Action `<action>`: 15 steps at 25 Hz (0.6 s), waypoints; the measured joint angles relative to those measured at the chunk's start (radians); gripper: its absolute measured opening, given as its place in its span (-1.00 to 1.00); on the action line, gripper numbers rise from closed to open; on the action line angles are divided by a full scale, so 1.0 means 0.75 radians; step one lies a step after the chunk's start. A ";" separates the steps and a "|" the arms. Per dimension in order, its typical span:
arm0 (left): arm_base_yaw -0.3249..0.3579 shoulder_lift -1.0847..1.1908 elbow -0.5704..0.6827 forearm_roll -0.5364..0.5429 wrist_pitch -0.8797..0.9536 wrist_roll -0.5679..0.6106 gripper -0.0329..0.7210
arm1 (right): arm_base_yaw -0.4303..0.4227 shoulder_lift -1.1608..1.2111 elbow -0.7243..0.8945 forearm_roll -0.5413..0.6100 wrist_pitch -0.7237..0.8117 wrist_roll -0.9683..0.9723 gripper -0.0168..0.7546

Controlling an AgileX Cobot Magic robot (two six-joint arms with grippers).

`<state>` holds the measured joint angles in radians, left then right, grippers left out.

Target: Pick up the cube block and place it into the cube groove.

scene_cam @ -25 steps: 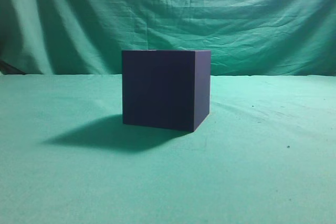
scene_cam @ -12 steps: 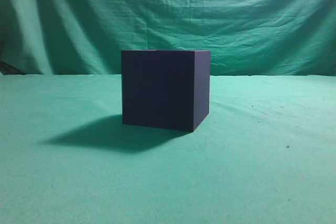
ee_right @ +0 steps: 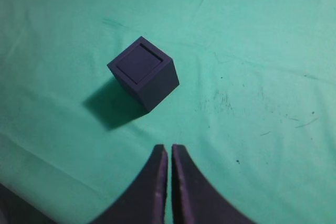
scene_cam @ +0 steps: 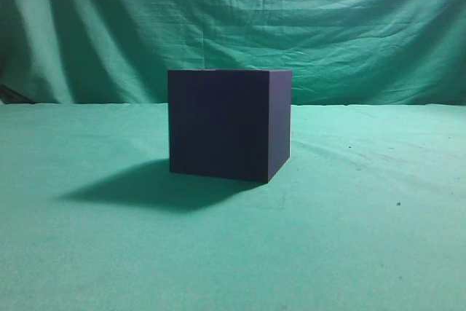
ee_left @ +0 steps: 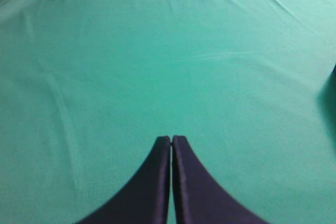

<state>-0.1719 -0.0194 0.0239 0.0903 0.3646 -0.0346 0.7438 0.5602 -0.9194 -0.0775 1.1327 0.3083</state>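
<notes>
The cube groove [scene_cam: 229, 125] is set upright mid-table [scene_cam: 364, 238], one face turned toward the front edge; the block is seated flush inside. Both claws [ee_left: 171, 140] [ee_right: 169, 148] are clenched, empty.

Only the claws show. The left claw [ee_left: 171, 139] is two dark navy-purple matte fingers, broad at the base and curving inward to narrow, blunt tips. The right claw [ee_right: 169, 148] has the same colour and tapering horn-like shape, without visible markings.
</notes>
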 joint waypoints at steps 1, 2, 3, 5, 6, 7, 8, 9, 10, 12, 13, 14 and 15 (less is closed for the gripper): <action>0.000 0.000 0.000 0.000 0.000 0.000 -0.91 | 0.000 -0.024 0.018 0.000 0.006 0.000 -0.96; 0.000 0.000 0.000 0.000 0.000 0.000 -0.91 | 0.000 -0.040 0.026 0.000 0.023 0.000 -0.96; 0.000 0.000 0.000 0.000 0.000 0.000 -0.91 | 0.000 -0.050 0.035 0.000 0.043 0.002 -0.96; 0.000 0.000 0.000 0.000 0.000 0.000 -0.91 | 0.000 -0.056 0.041 -0.002 0.079 0.002 -0.96; 0.000 0.000 0.000 0.000 0.000 0.000 -0.91 | 0.000 -0.056 0.045 -0.011 0.083 0.002 -0.96; 0.000 0.000 0.000 0.000 0.000 0.000 -0.91 | 0.000 -0.056 0.045 -0.027 0.079 0.002 -0.96; 0.000 0.000 0.000 0.000 0.000 0.000 -0.91 | 0.000 -0.056 0.045 -0.044 0.061 0.002 -0.96; 0.000 0.000 0.000 0.000 0.000 0.000 -0.91 | 0.000 -0.056 0.045 -0.066 0.036 0.000 -0.96; 0.000 0.000 0.000 0.000 0.000 0.000 -0.91 | 0.000 -0.056 0.045 -0.086 0.012 -0.012 -0.96; 0.000 0.000 0.000 0.000 0.000 0.000 -0.91 | 0.000 -0.057 0.045 -0.110 -0.050 -0.063 -0.96; 0.000 0.000 0.000 0.000 0.000 0.000 -0.91 | 0.000 -0.059 0.048 -0.116 -0.082 -0.098 -0.96; 0.000 0.000 0.000 0.000 0.000 0.000 -0.91 | -0.011 -0.067 0.056 -0.116 -0.128 -0.141 -0.96; 0.000 0.000 0.000 0.000 0.000 0.000 -0.91 | -0.034 -0.080 0.072 -0.109 -0.180 -0.178 -0.96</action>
<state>-0.1719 -0.0194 0.0239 0.0903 0.3646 -0.0346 0.7184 0.5003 -0.8654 -0.1593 0.9979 0.1748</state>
